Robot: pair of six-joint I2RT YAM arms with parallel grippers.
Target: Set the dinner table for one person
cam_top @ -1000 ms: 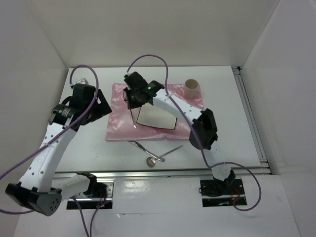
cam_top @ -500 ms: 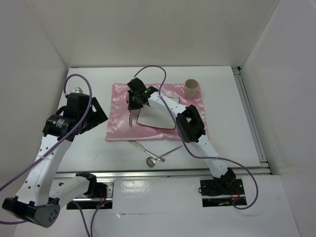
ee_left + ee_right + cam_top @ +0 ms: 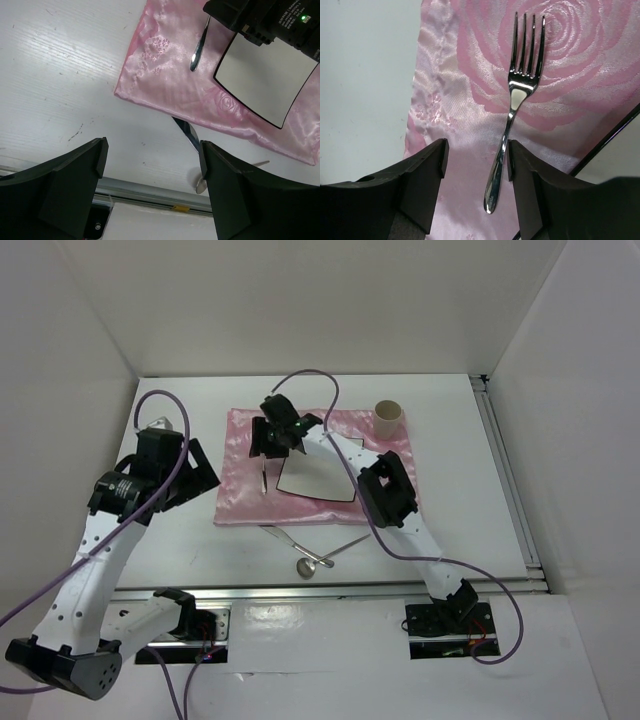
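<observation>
White and mostly bare, the dinner table (image 3: pixel 470 490) fills the top view from the arm bases to the back wall. A pink cloth (image 3: pixel 240 502) lies at its middle with a square plate (image 3: pixel 315 480) set on it.

A second ago the fork (image 3: pixel 512 100) hung from the right gripper (image 3: pixel 476 162) above the cloth. It now lies flat on the satin at 9 o'clock of the plate, tines toward 12 o'clock. The jaws have let go and stand apart on either side of the handle. One finger is very near the handle, and I cannot tell whether it touches. By my reading the fork's place is set, and the knife (image 3: pixel 290 542) and spoon (image 3: pixel 306 567) are left to do. These two lie crossed on the bare table at 6 o'clock of the cloth, close to the front rail (image 3: pixel 330 585). A tan cup (image 3: pixel 389 417) stands at the cloth's 1 o'clock corner.

The left gripper (image 3: pixel 152 160) has drawn back a little toward 6 o'clock. It hangs with its fingers spread wide and empty over the table near the cloth's left edge.

Room is uneven. The fork sits near the plate's edge, so a straight lift looks safest for the right gripper. The strip of cloth at 3 o'clock of the plate lies under the right arm. The knife and spoon lie near the front rail, which probably leaves little room for fingers on that side. Wide bare table remains at 3 o'clock, out to the side rail (image 3: pixel 510 480).
</observation>
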